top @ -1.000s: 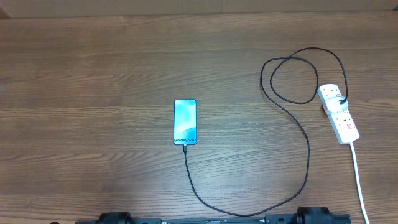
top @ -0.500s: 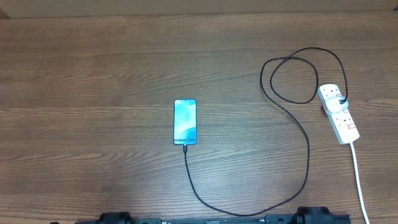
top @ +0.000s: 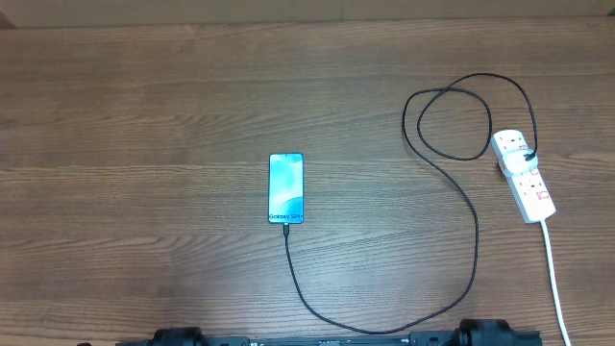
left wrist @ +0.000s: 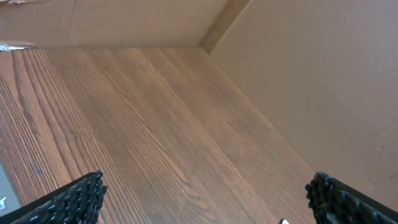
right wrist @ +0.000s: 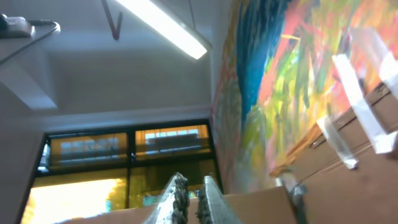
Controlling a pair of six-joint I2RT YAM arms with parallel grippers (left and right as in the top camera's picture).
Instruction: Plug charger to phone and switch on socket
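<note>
In the overhead view the phone (top: 285, 188) lies flat mid-table, light blue screen up. The charger cable (top: 475, 240) runs from the phone's near end, curves right and loops up to its white plug (top: 529, 157) in the socket, a white power strip (top: 524, 176) at the right. Neither gripper shows in the overhead view; only the arm bases sit at the near edge. In the left wrist view my left gripper (left wrist: 205, 199) is open and empty over bare wood. In the right wrist view my right gripper (right wrist: 192, 194) is shut and empty, pointing up at the ceiling.
The strip's thick white cord (top: 555, 279) runs toward the near edge at the right. A cardboard wall (left wrist: 311, 81) borders the table in the left wrist view. The right wrist view shows a ceiling light, windows and a colourful wall.
</note>
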